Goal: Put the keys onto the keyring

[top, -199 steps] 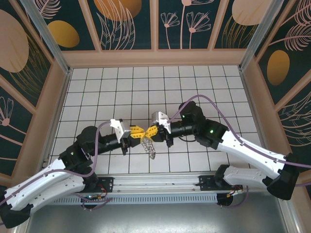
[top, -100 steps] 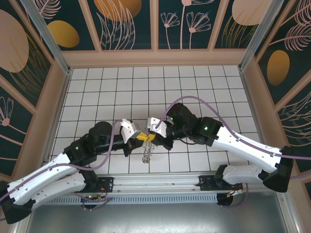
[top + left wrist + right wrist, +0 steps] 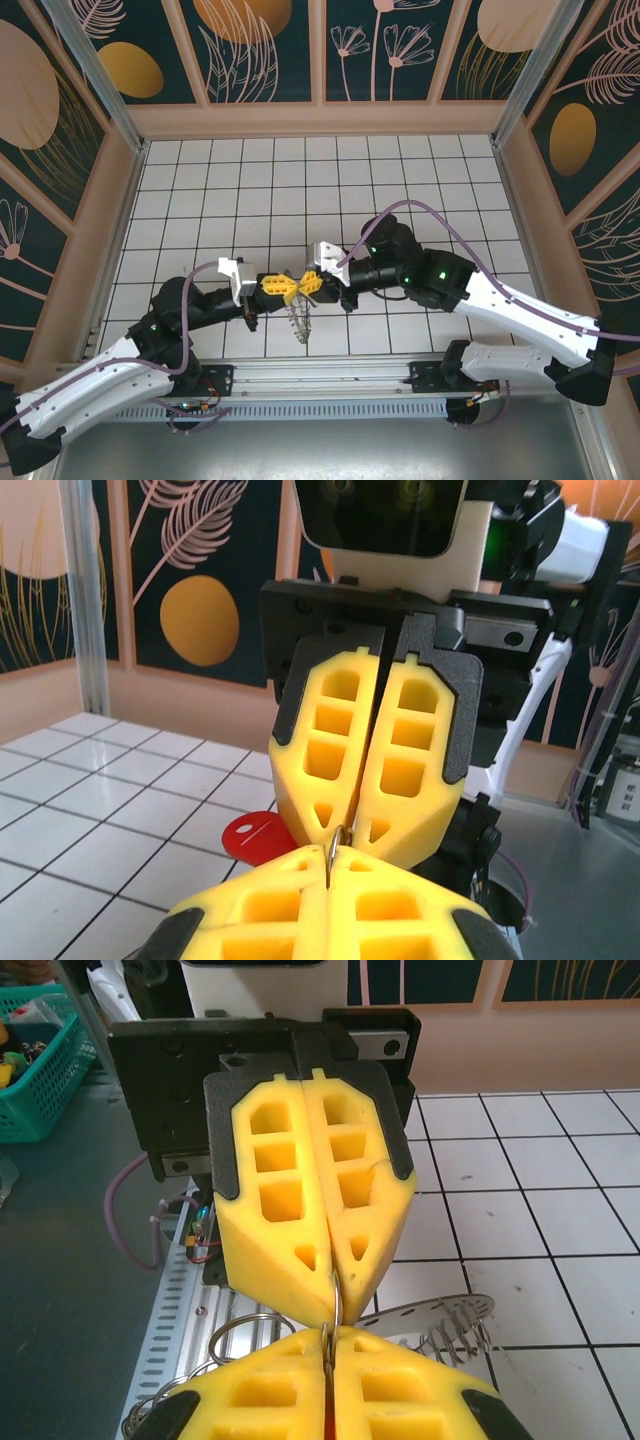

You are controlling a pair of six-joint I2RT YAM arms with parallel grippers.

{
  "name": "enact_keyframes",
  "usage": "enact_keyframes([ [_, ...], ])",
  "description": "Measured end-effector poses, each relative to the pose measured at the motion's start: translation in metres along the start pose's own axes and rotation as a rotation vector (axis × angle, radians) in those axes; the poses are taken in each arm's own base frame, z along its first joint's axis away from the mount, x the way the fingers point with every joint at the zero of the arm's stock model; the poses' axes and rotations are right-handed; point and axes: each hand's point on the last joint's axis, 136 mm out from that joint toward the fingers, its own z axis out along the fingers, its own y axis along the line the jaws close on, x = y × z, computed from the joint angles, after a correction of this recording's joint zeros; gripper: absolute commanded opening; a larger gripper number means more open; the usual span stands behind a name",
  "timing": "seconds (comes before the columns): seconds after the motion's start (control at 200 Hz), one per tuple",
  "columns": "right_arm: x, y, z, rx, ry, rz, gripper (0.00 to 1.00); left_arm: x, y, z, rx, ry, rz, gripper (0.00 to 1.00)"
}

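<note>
Now my arms reach in toward each other: left gripper [image 3: 282,287] and right gripper [image 3: 302,284] meet tip to tip, both clamped on the keyring [image 3: 300,318], which dangles over the tiled table [image 3: 200,200]. The key [image 3: 255,838] peeks out red beside them.

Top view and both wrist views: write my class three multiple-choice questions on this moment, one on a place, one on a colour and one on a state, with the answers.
1. Where do the left gripper and the right gripper meet?
A by the far wall
B tip to tip over the near tiles
C above the right wall

2. In the left wrist view, what colour is the head of the key?
A red
B blue
C green

3. How do the two pairs of jaws stand?
A both wide open
B one open, one shut
C both shut

Answers:
B, the top view shows the yellow tips meeting near the arm bases.
A, a red disc shows there.
C, each wrist view shows yellow fingers pressed together on a thin wire loop.
</note>
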Motion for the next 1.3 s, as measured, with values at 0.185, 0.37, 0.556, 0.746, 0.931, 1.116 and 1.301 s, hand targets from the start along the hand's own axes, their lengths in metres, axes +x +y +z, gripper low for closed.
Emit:
enact_keyframes([
  [0.185, -0.003, 0.003, -0.003, -0.003, -0.031, 0.000, 0.00, -0.004, -0.004, 0.001, 0.030, -0.032, -0.008, 0.00],
  [0.37, 0.001, -0.004, -0.005, 0.035, -0.009, 0.002, 0.00, -0.001, 0.004, 0.007, -0.012, 0.042, -0.010, 0.08],
  [0.556, 0.007, -0.017, -0.002, 0.072, 0.086, 0.001, 0.00, 0.004, 0.019, 0.014, -0.093, 0.211, 0.003, 0.13],
  [0.746, 0.026, -0.021, 0.008, 0.038, 0.234, 0.020, 0.00, 0.027, 0.023, 0.010, -0.108, 0.349, 0.013, 0.00],
  [0.931, 0.034, -0.018, 0.014, 0.010, 0.281, 0.024, 0.00, 0.035, 0.021, 0.005, -0.099, 0.372, 0.021, 0.00],
  [1.116, 0.023, -0.010, 0.015, -0.017, 0.217, 0.008, 0.04, 0.027, 0.012, -0.003, -0.070, 0.230, 0.032, 0.00],
  [1.301, 0.015, -0.003, 0.012, -0.028, 0.147, 0.015, 0.12, 0.019, 0.004, -0.003, -0.021, 0.089, 0.008, 0.00],
])
